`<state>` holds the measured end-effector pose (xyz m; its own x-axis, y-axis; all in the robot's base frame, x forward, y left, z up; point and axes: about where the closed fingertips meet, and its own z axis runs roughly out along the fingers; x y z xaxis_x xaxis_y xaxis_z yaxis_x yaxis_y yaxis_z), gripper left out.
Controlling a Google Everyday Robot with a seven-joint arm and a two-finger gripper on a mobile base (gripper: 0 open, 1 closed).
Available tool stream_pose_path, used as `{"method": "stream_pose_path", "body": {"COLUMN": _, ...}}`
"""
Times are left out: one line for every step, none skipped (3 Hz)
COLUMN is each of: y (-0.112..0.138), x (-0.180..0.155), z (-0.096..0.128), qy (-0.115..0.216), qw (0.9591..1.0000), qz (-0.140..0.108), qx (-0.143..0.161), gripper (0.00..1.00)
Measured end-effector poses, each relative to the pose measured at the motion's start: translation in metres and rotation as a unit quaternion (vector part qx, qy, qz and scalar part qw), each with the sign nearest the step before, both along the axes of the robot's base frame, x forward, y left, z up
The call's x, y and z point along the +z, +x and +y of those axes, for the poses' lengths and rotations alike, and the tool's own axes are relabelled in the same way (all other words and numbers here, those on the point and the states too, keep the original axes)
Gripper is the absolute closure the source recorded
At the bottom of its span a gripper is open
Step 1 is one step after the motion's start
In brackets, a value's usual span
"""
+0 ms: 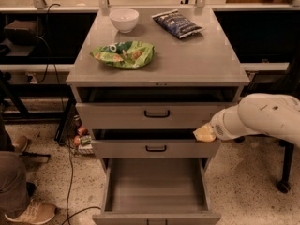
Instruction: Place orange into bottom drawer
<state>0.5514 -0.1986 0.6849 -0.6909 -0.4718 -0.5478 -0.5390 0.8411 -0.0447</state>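
Note:
The bottom drawer (157, 184) is pulled wide open at the foot of the grey cabinet, and its plain grey inside is bare. My white arm (262, 118) reaches in from the right. My gripper (205, 133) is its pale yellowish tip, at the right end of the middle drawer and above the bottom drawer's right side. No orange shows at my gripper; whether the gripper holds it is hidden.
The cabinet top (197, 64) holds a white bowl (124, 18), a green snack bag (124, 54) and a dark blue snack bag (178, 23). Two shallower drawers with black handles (156, 113) stand slightly open. Small cans (80, 137) and cables lie left; a person's shoe (28, 212) is bottom left.

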Motion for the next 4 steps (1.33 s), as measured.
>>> {"method": "stream_pose_path", "body": {"y": -0.004, "x": -0.060, "z": 0.023, "qy": 0.021, "qw": 0.9997, "qz": 0.011, "qx": 0.003, "gripper": 1.00}}
{"method": "stream_pose_path", "body": {"y": -0.004, "x": -0.060, "z": 0.023, "qy": 0.021, "qw": 0.9997, "qz": 0.011, "qx": 0.003, "gripper": 1.00}}
{"method": "stream_pose_path", "body": {"y": -0.005, "x": -0.073, "z": 0.022, "qy": 0.022, "qw": 0.9996, "qz": 0.020, "qx": -0.005, "gripper": 1.00}}
{"method": "stream_pose_path", "body": {"y": -0.009, "x": -0.125, "z": 0.021, "qy": 0.035, "qw": 0.9977, "qz": 0.052, "qx": -0.026, "gripper": 1.00}}
